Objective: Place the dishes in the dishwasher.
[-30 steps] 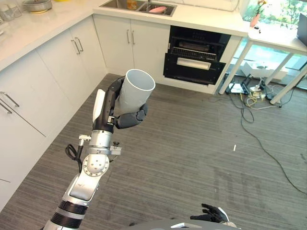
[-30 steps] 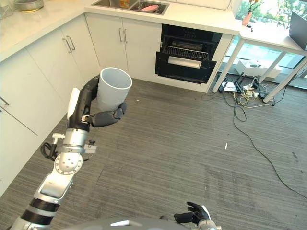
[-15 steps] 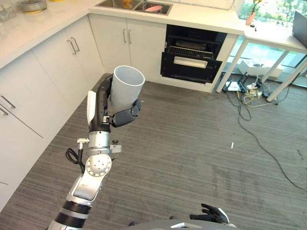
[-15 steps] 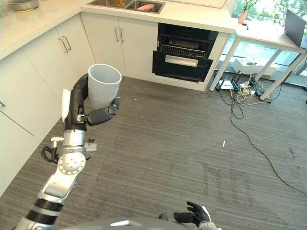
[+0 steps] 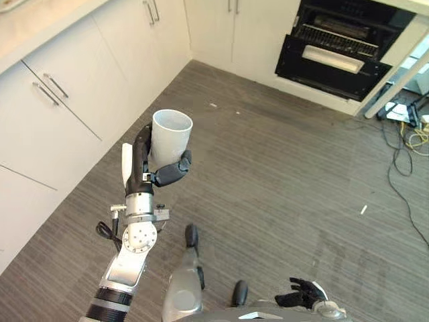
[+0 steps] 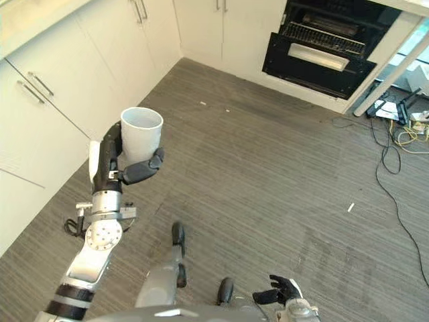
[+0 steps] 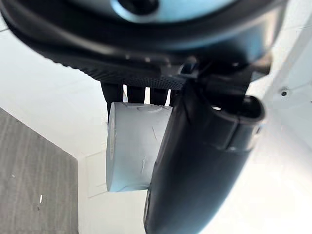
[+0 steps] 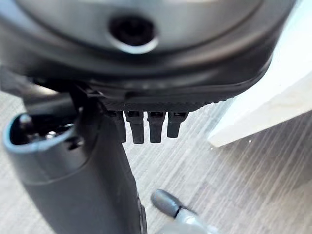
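One cup is all you are carrying: white, upright, mouth open upward, held up over the floor in your left hand. Your fingers curl round its lower wall from one side and the thumb runs up the other, so the cup is clamped between them; the left wrist view shows the same, the pale cup lying against the dark thumb with the finger row behind it. Your right hand hangs low at your right side, holding nothing, its fingers loosely bent and spread; in its own wrist view the fingers stand straight in a row above the grey floor. Your dishwasher stands well apart from the cup, ahead and to the right, with its dark door dropped partly open and a wire rack visible inside. White cabinets with bar handles run along your left and continue round the corner to the dishwasher. Loose cables trail over the floor at the far right, beside a white table leg.
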Controlling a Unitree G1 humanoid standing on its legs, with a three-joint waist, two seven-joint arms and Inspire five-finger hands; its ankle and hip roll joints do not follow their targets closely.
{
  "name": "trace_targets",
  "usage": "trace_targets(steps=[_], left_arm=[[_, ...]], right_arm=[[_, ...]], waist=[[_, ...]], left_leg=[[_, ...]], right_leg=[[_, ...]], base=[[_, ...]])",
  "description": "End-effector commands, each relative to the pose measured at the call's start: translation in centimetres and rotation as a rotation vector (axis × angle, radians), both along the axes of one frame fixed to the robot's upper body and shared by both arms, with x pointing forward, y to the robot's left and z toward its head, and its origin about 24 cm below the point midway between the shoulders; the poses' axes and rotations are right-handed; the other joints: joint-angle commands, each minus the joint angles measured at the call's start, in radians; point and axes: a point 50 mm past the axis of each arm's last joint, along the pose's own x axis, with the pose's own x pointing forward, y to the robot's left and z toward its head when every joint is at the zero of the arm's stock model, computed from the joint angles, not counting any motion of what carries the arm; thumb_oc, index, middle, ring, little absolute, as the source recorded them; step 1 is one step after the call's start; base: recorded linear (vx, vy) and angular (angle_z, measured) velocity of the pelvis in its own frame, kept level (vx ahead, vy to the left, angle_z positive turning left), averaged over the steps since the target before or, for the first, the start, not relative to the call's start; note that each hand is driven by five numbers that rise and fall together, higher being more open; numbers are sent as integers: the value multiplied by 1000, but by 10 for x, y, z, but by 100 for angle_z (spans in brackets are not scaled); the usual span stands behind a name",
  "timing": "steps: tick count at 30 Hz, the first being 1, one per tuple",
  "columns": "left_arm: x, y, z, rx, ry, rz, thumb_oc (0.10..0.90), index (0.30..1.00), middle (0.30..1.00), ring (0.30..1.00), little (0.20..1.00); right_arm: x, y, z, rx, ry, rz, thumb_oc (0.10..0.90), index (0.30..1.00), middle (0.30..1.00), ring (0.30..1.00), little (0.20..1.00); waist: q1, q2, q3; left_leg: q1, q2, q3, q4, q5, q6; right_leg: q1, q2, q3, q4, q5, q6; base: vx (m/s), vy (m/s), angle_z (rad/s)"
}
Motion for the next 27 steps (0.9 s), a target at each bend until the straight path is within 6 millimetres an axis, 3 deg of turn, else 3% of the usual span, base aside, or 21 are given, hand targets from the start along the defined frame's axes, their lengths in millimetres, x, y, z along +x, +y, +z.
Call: trace_targets(steps=[1, 2, 3, 4, 5, 7, 8, 10, 11, 12, 14, 15, 16, 17, 18, 21, 23, 24, 26, 27], left_arm=[[-10, 8, 54, 62, -273, -36, 400, 300, 300, 300, 300], [-9, 5, 57, 69, -285, -51, 400, 300, 300, 300, 300], [-6, -5, 65, 109, -313, -111, 400, 300, 300, 300, 300], [-5, -7, 68, 136, -321, -121, 400, 300, 300, 300, 300], [-5, -7, 68, 137, -321, -121, 400, 300, 300, 300, 300], [-3, -12, 74, 184, -341, -151, 400, 300, 300, 300, 300], [-1, -15, 75, 207, -334, -178, 400, 300, 300, 300, 300], [5, -21, 74, 236, -316, -213, 400, 300, 300, 300, 300], [8, -24, 72, 249, -305, -226, 400, 300, 300, 300, 300], [9, -26, 70, 270, -294, -241, 400, 300, 300, 300, 300], [11, -28, 67, 272, -282, -252, 400, 300, 300, 300, 300], [13, -28, 65, 267, -268, -257, 400, 300, 300, 300, 300], [13, -28, 65, 266, -266, -257, 400, 300, 300, 300, 300], [13, -28, 60, 244, -242, -264, 400, 300, 300, 300, 300], [13, -28, 58, 245, -234, -264, 400, 300, 300, 300, 300], [14, -22, 54, 266, -207, -231, 400, 300, 300, 300, 300], [12, -23, 56, 266, -217, -232, 400, 300, 300, 300, 300], [10, -23, 52, 242, -216, -215, 400, 300, 300, 300, 300], [8, -27, 50, 185, -220, -220, 400, 300, 300, 300, 300], [8, -27, 50, 184, -221, -221, 400, 300, 300, 300, 300]], right_arm=[[-16, 4, -2, -1, -2, 48, 800, 900, 900, 900, 900], [-27, 7, -4, 9, 18, 35, 800, 900, 900, 900, 900], [-26, 9, -4, 19, 12, 17, 800, 900, 900, 900, 900], [-27, 10, -5, 24, 16, -1, 800, 900, 900, 900, 900], [-27, 11, -5, 25, 15, -1, 800, 900, 900, 900, 900], [-27, 15, -5, 34, 8, -25, 800, 900, 900, 900, 900], [-26, 17, -5, 37, -3, -38, 800, 900, 900, 900, 900], [-13, 15, -2, 24, -56, -46, 800, 900, 900, 900, 900], [-3, 14, 1, 15, -86, -42, 800, 900, 900, 900, 900], [4, 14, 4, 10, -122, -45, 800, 900, 900, 900, 900], [15, 12, 9, 12, -185, -54, 800, 900, 900, 900, 900], [23, 6, 15, 2, -235, -68, 800, 900, 900, 900, 900], [22, 6, 15, 1, -233, -68, 800, 900, 900, 900, 900], [26, -3, 21, -20, -289, -79, 800, 900, 900, 900, 900], [30, -8, 26, -41, -320, -89, 800, 900, 900, 900, 900], [73, -32, 66, -132, -578, -122, 800, 900, 900, 900, 900], [76, -38, 75, -159, -619, -112, 800, 900, 900, 900, 900], [89, -56, 106, -246, -778, -129, 800, 900, 900, 900, 900], [102, -74, 139, -321, -936, -177, 800, 900, 900, 900, 900], [102, -74, 140, -322, -935, -178, 800, 900, 900, 900, 900]], waist=[[3, -44, -120], [-4, -49, -119], [-14, -82, -134], [-24, -98, -142], [-20, -97, -144], [-43, -109, -157], [-57, -92, -159], [-115, -50, -133], [-133, -18, -116], [-164, -10, -102], [-221, -6, -85], [-247, -16, -88], [-254, -12, -88], [-289, -42, -106], [-298, -43, -112], [-304, -38, -141], [-312, -29, -146], [-333, -3, -176], [-367, 13, -178], [-368, 11, -179]], left_leg=[[-45, 12, 51, 36, 97, 1], [-37, 11, 84, 32, 148, 8], [0, -34, 88, 27, 161, 40], [19, -65, 90, 24, 139, 55], [17, -62, 93, 22, 142, 55], [75, -104, 100, 18, 89, 93], [111, -95, 108, 15, 69, 107], [198, -85, 85, 14, 11, 117], [232, -70, 64, 14, -12, 120], [259, -81, 43, 14, -34, 119], [316, -97, 19, 14, -64, 103], [345, -119, 20, 14, -85, 91], [350, -116, 11, 14, -91, 89], [409, -152, -14, 14, -142, 70], [429, -151, -14, 14, -161, 63], [492, -158, 3, 14, -200, 56], [521, -159, -4, 14, -215, 59], [582, -162, -15, 50, -169, 59], [550, -131, 14, 323, -102, 7], [541, -132, 12, 333, -102, 6]], right_leg=[[192, -49, 29, 14, -94, 148], [196, -58, 20, 54, -71, 152], [150, -81, 17, 172, 3, 187], [131, -88, 24, 225, 66, 210], [127, -86, 28, 223, 70, 210], [58, -104, 44, 439, 257, 266], [17, -102, 55, 558, 352, 285], [-105, -93, 65, 731, 353, 282], [-198, -72, 59, 811, 323, 272], [-260, -33, 74, 829, 271, 269], [-381, -6, 43, 702, 200, 249], [-437, -5, 8, 525, 163, 217], [-422, -3, 0, 512, 158, 217], [-429, -10, -34, 247, 158, 203], [-429, -17, -69, 189, 173, 207], [-405, -65, -248, 134, 232, 206], [-381, -53, -229, 119, 216, 191], [-326, 1, -147, 129, 197, 146], [-271, 20, -97, 123, 176, 104], [-273, 17, -99, 121, 181, 102]], base=[[543, 269, -42], [420, 244, -29], [564, 347, -27], [401, 264, -17], [278, 202, 2], [360, 288, 14], [488, 398, 20], [498, 399, 39], [503, 349, 61], [540, 311, 71], [647, 223, 46], [528, 101, 22], [822, 15, 27], [654, -23, 36], [779, -18, 66], [392, 5, 59], [360, 35, -9], [599, 53, -59], [437, 5, -82], [426, -121, -53]])
